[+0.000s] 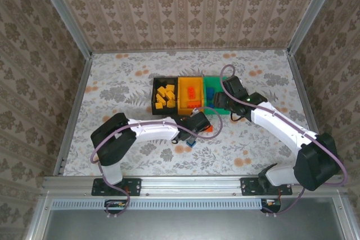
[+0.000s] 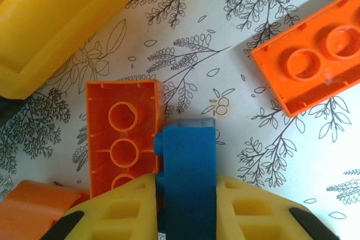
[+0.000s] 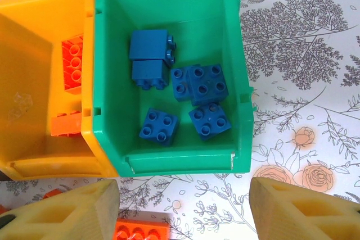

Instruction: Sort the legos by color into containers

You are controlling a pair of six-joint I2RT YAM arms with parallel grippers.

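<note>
My left pincer (image 2: 185,192) grips the blue brick (image 2: 188,150) by its studded top and underside (light, stiff, probably slippery), while my right pincer (image 3: 185,212) hangs open by the green bin (image 3: 185,164).

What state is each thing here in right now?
left fingers, shut on the blue brick
right fingers, open, empty
green bin, holds blue bricks
orange-yellow bin, holds red-orange bricks
black bin, holds yellow bricks
hollow-side-up brick, upside down on table
other hollow-side-up brick, upside down on table
</note>
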